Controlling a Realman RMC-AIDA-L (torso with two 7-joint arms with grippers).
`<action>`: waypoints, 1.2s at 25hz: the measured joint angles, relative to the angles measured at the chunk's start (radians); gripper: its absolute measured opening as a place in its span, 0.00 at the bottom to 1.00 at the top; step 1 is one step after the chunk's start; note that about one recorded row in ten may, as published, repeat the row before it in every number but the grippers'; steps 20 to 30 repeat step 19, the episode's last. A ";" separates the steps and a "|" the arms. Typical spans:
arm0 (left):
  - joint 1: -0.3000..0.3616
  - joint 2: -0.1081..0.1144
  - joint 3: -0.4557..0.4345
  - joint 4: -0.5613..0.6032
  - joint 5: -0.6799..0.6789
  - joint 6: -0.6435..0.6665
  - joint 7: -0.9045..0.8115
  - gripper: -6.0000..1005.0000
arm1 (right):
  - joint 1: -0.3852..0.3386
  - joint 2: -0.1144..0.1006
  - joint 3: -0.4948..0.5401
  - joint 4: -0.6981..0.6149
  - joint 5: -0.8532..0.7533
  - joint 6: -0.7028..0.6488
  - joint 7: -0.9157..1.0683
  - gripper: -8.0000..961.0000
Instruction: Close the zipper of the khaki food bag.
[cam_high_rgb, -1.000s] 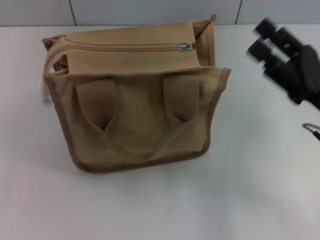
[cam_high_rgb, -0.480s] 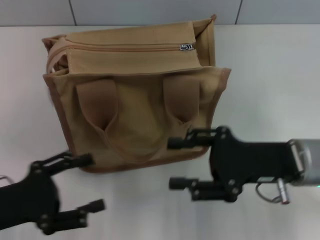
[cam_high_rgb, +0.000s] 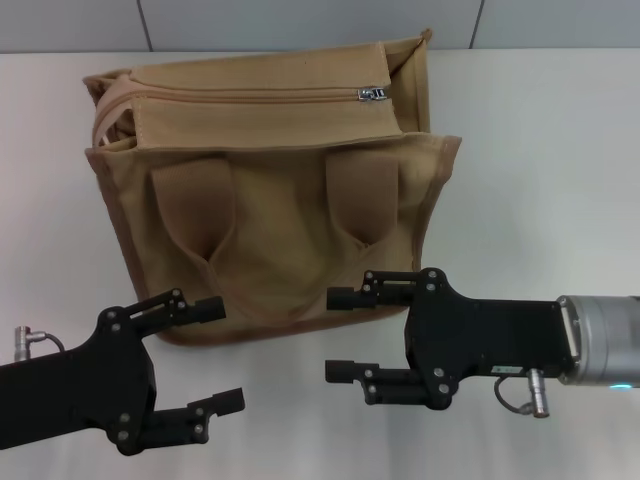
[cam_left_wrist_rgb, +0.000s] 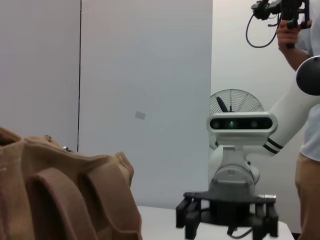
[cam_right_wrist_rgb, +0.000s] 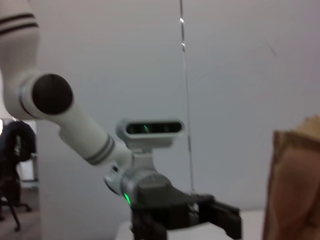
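The khaki food bag stands upright at the middle back of the white table, its two strap handles hanging down the front. The zipper runs along its top, with the silver slider near the right end. My left gripper is open and empty, low in front of the bag's lower left corner. My right gripper is open and empty, in front of the bag's lower right edge, its fingers pointing left. The bag also shows in the left wrist view and in the right wrist view.
The white table lies around the bag, with a grey wall behind it. The left wrist view shows the right gripper farther off, with a fan and a person behind it. The right wrist view shows the left gripper.
The right arm has swung from the upper right down in front of the bag. The left arm has come into view at the lower left. The bag and slider have not moved.
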 joint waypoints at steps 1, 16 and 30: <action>0.000 0.000 0.000 -0.001 0.000 -0.001 -0.004 0.82 | -0.001 0.000 0.000 0.004 0.000 0.015 -0.004 0.67; 0.004 -0.017 0.011 -0.004 0.055 -0.029 -0.007 0.82 | 0.010 0.001 0.007 0.029 0.000 0.049 -0.024 0.67; 0.001 -0.019 0.011 -0.004 0.065 -0.034 -0.008 0.82 | 0.011 0.002 0.008 0.032 0.000 0.049 -0.024 0.67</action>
